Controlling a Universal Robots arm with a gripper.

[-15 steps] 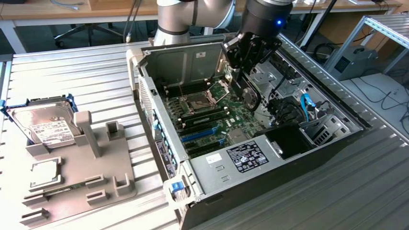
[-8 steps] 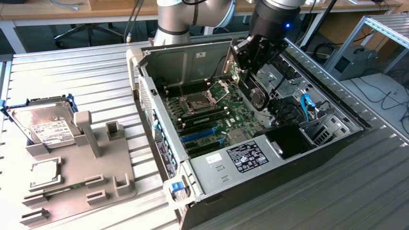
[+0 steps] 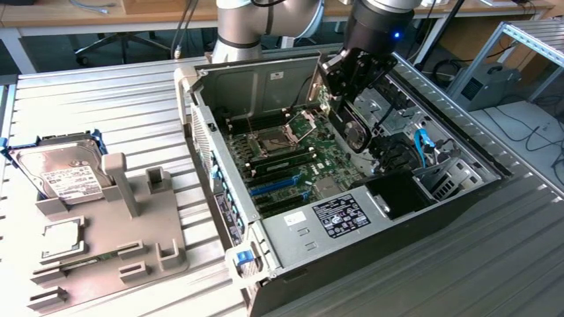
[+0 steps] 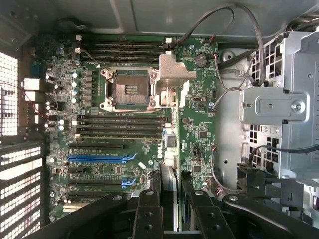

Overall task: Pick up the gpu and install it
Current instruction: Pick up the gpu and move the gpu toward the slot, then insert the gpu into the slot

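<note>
Got gpu (image 4: 168, 175) pinched between gripper (image 4: 170, 193) fingers, edge-down above motherboard (image 4: 199, 134). I reckon that's so it lines up with slot (image 4: 97, 158).

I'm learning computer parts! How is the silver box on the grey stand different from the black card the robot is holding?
The hard drive is a silver box with a white label; the gpu is a thin black card. The hard drive sits in the grey stand outside the computer case; the gpu hangs over the open case in the jaws of the gripper. Both are rectangular computer parts.
</note>
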